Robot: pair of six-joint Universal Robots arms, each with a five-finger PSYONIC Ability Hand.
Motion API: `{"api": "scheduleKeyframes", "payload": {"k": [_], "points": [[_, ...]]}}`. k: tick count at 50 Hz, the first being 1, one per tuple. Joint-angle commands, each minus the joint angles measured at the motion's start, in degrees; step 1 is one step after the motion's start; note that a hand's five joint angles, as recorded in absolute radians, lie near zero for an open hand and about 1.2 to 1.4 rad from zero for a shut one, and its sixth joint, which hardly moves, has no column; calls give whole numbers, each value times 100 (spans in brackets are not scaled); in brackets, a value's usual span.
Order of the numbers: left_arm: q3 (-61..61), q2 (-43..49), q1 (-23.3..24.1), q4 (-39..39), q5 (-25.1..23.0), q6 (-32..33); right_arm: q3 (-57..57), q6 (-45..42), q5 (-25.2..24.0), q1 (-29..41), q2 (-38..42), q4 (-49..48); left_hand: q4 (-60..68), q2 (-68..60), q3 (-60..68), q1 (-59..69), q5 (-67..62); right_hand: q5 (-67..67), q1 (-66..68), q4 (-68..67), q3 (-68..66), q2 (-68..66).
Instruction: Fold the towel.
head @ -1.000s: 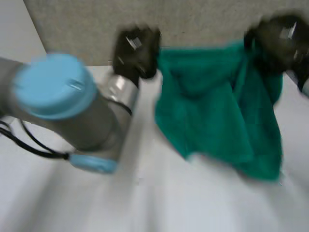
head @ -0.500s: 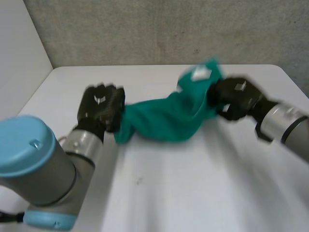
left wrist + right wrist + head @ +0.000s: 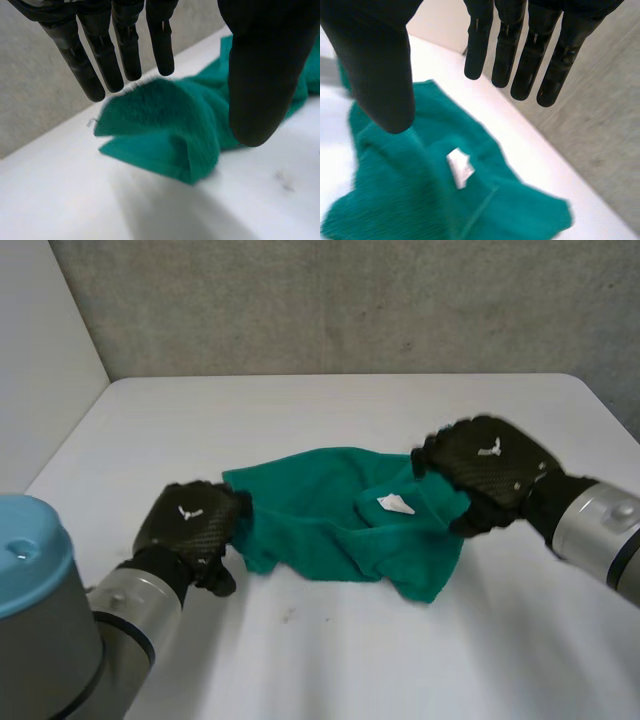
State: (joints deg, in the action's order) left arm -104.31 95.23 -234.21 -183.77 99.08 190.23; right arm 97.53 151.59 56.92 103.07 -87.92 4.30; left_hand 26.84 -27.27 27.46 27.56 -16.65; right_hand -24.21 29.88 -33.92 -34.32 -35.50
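Left robot hand (image 3: 190, 525) low over the table (image 3: 350, 650) at the left edge of the towel (image 3: 310, 515), back up, forearm reaching in from the near side. Fingers (image 3: 107, 55) straight and spread from the thumb, hanging above a doubled-over fold, nothing gripped. Right robot hand (image 3: 485, 472) over the towel's right side, arm coming in from the right; fingers (image 3: 520, 50) straight, thumb held wide, likewise holding nothing. Towel green, rumpled, lying mid-table between the two. White label (image 3: 395, 504) face up near the right robot hand. Grey wall (image 3: 350, 300) behind. One towel, one label, two robot hands.
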Motion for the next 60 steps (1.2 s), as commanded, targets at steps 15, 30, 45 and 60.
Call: {"api": "scheduleKeyframes", "payload": {"k": [15,30,45,60], "points": [[1781,1013,-89,682,24,-1136,-1763,-1710,3,38,1592,809,-1074,1116,-1136,-1146,1055,999,-566,971,1011,1128],[2336,2156,-335,1888,-653,-2087,-2106,-3005,240,-102,2910,1697,-1192,1235,-1254,-1264,1173,966,-534,938,978,1095],[2381,2369,-713,1915,-618,-2008,-2370,-1353,-76,-252,3562,1653,5131,-5088,5069,5059,-5150,-4026,4459,-4054,-4014,-3897],[1836,832,-1214,1924,-670,-603,-2221,-798,178,-814,1841,1706,5316,-5273,5254,5244,-5335,-4579,5012,-4608,-4568,-4450]]}}
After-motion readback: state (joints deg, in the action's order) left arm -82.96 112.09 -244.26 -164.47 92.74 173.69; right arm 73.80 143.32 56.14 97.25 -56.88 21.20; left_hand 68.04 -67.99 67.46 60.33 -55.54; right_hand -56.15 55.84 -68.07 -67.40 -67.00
